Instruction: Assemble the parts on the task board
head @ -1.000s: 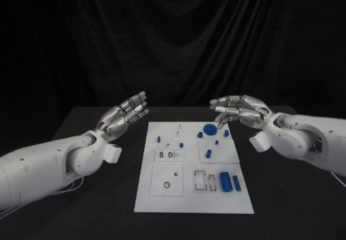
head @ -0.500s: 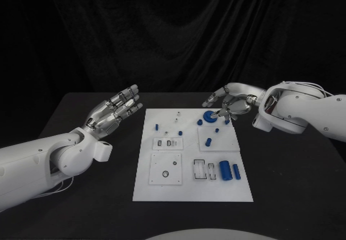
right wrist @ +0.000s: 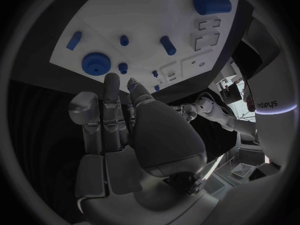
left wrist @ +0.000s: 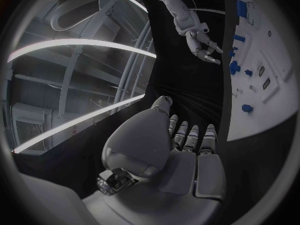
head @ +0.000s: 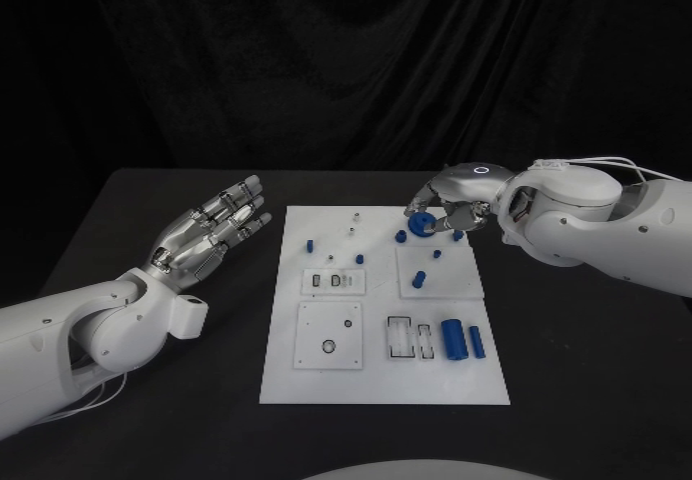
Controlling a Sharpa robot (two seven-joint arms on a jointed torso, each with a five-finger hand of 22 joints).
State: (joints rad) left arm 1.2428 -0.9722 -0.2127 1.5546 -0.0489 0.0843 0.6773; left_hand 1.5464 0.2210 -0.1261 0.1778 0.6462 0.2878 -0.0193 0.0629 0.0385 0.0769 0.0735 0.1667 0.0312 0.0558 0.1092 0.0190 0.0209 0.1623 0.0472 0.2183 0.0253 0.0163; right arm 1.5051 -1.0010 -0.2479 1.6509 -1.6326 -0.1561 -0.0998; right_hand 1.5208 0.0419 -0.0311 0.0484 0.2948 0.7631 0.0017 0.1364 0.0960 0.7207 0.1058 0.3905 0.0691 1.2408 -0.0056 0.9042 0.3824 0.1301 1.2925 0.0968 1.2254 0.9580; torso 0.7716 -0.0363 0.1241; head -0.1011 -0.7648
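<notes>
Reaching in over the far right corner of the white board [head: 384, 380], the right hand [head: 459, 203] is hovering with its fingers curved downward around a blue gear [head: 420, 226]. From the head view, I cannot tell whether the fingertips are touching the gear; in the right wrist view the gear [right wrist: 95, 63] is lying flat on the board [right wrist: 150, 15] just beyond the fingertips [right wrist: 112, 80], apart from them, and the hand [right wrist: 125, 130] is holding nothing.

Off the board's left edge, the left hand [head: 214, 225] is hanging above the black table [head: 159, 420] with its fingers straight and slightly spread, palm turned toward the board, gripping nothing.

On the board, a small blue peg [head: 401, 237] is sitting just beside the gear, and another [head: 309, 244] is standing near the left edge. A short blue pin [head: 418, 280] is lying on a raised square plate to the right of the middle. Nearer the robot, a thick blue cylinder [head: 451, 339] and a thinner blue rod [head: 476, 341] are lying side by side, next to two rectangular slots [head: 411, 340].
</notes>
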